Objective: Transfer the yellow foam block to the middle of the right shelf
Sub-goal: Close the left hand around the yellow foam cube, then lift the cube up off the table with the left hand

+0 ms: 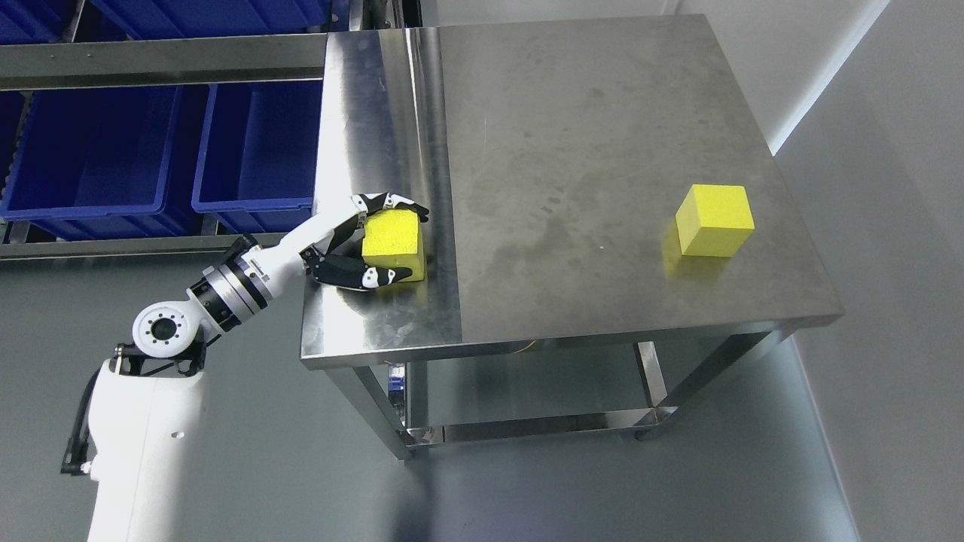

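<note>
Upper left of frame: blue plastic bins (98, 150) on a metal rack (158, 60), set behind and beside the surface.

Lower left: white left arm (143, 421) rising from the bottom edge, wrist angled up and right toward the near-left corner of the surface.

Left of centre: left hand (369, 245) clamped on a yellow foam block (392, 242); upper fingers (392, 203) curled over the block's far face, lower ones under its near edge. Block apparently resting on the steel, not clear of it. Right arm nowhere in frame.

Handling, judged only: foam, so light and soft; likely to dent under a hard squeeze, grippy rather than slick, not fragile. Opposed flat faces the sensible place to hold, as here. Light pressure probably enough.

Centre: stainless steel surface (587, 135), bright reflective strip on its left part, duller and smudged across the rest. Smooth, hard, flat; a block would slide easily. Lower rail visible under the legs.

Right of centre: second yellow foam block (714, 220), free-standing near the right edge, well apart from the hand.

Far right: grey floor (889, 301), pale wall band at upper right. No right shelf in view.
</note>
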You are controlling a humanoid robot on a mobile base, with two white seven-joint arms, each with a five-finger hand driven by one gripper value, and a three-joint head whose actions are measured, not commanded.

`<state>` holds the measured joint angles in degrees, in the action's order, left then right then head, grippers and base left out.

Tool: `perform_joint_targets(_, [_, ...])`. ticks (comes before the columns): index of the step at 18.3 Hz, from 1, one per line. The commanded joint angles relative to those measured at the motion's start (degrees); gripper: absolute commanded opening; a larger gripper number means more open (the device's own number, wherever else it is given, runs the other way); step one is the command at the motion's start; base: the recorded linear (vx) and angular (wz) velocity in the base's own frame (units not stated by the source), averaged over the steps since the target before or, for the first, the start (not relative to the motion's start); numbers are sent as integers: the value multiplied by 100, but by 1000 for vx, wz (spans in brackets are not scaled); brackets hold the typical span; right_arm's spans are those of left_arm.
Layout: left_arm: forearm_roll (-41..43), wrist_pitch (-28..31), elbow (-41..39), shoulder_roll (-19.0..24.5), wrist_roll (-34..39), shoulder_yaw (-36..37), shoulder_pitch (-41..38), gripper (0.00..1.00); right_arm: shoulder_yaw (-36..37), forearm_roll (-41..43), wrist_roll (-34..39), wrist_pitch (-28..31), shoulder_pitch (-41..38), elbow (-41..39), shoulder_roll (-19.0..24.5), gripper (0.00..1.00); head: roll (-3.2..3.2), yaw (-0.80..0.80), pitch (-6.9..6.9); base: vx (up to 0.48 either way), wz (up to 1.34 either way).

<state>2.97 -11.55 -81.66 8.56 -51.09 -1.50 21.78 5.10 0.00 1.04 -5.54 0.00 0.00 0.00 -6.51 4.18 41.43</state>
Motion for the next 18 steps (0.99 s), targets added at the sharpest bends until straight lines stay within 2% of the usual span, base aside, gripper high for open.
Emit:
perform_joint_targets(1, [-821,-216,124,-756,186,-1105,685,24,0,0,2,0,9,-100,-100,100,0,0,0,0,0])
perform_joint_targets(3, [-1647,-338,115,-756,685,-1159,854,25,0,0,2,0,18,-100,-100,100,0,0,0,0,0])
perform_joint_targets(4, [-1842,-556,115,-756,1253,-1168,863,28,0,0,2,0,9,-100,-100,100,0,0,0,0,0])
perform_joint_targets(6, [-1844,-909,115,-756,2186,-1168,811,34,0,0,2,0,18,-100,-100,100,0,0,0,0,0])
perform_joint_targets(10, [-1844,-1244,-25,-756,3559,-1212,425,35,0,0,2,0,9,-100,-100,100,0,0,0,0,23])
perform_joint_targets(18, [-1844,-1244,-359,-756,3597,-1414,-173,35,0,0,2,0,9,-100,-100,100,0,0,0,-41,274])
